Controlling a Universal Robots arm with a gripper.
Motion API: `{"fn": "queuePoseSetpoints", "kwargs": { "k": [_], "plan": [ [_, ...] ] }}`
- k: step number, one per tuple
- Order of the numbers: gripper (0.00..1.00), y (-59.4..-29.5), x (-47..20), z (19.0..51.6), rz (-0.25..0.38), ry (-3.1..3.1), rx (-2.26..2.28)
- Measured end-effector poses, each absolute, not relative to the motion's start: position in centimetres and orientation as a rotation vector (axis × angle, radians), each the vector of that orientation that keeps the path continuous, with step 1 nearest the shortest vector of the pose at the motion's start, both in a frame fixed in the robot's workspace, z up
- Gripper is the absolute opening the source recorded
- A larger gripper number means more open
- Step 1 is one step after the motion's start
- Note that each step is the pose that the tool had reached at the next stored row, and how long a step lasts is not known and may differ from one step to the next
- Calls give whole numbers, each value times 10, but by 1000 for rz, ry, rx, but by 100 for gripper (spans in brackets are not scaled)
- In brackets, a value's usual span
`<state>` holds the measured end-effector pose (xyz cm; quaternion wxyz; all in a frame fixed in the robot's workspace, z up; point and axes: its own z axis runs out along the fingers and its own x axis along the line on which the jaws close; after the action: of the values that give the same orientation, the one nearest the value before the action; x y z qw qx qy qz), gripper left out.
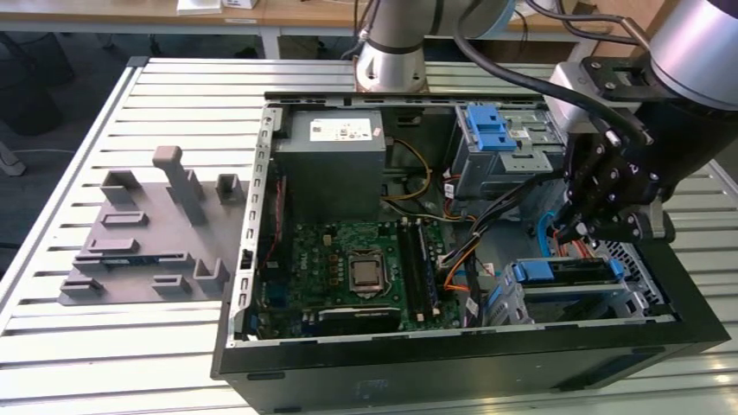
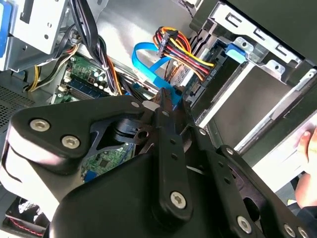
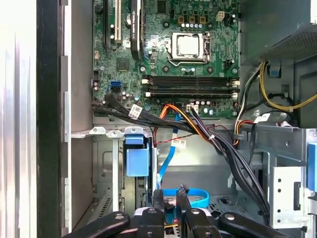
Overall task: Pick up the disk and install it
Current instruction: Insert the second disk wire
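Arm: the robot arm (image 1: 692, 52) reaches down into the open computer case (image 1: 461, 363) on the exterior view's right side.
Gripper: the gripper (image 1: 594, 226) hangs inside the case, just above the lower drive cage (image 1: 565, 290). In the first wrist view the gripper (image 3: 170, 198) has its two black fingers (image 3: 158, 201) v. close together, w/ a thin gap between them. Nothing sits between them. A blue flat cable (image 3: 193, 197) curls just behind the tips.
Jaws: narrow, almost closed, holding nothing.
Disk: the disk (image 1: 562, 273) sits in the lower drive cage, near the front of the case. Its blue frame edge faces up. In the second wrist view the disk (image 2: 237, 51) shows as a blue tab at the top of the metal cage, w/ a bundle of red, yellow & orange wires (image 2: 181, 49) next to it.
Gap: gripper is above the disk, not touching it.
Main board: the green board (image 1: 346, 268) lies flat in the middle of the case.
Upper cage: a grey metal cage w/ a blue latch (image 1: 490, 130) sits at the back of the case.
Stand: a grey plastic stand (image 1: 150, 233) rests on the table (image 1: 69, 354), right beside the case, on the exterior view's left.
Person: part of a hand (image 2: 309, 141) shows at the edge of the second wrist view.
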<state>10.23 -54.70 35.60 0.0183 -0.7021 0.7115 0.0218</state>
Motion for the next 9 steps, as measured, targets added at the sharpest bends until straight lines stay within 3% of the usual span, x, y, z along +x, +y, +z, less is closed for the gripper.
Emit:
{"fn": "queuePoseSetpoints", "kwargs": {
  "k": [5, 6, 9],
  "plan": [
    [23, -547, 103, 352, 68, 2210, -2180],
    [16, -548, 103, 351, 70, 2209, -2179],
    [16, -549, 103, 350, 109, 2189, -2161]
  ]
}}
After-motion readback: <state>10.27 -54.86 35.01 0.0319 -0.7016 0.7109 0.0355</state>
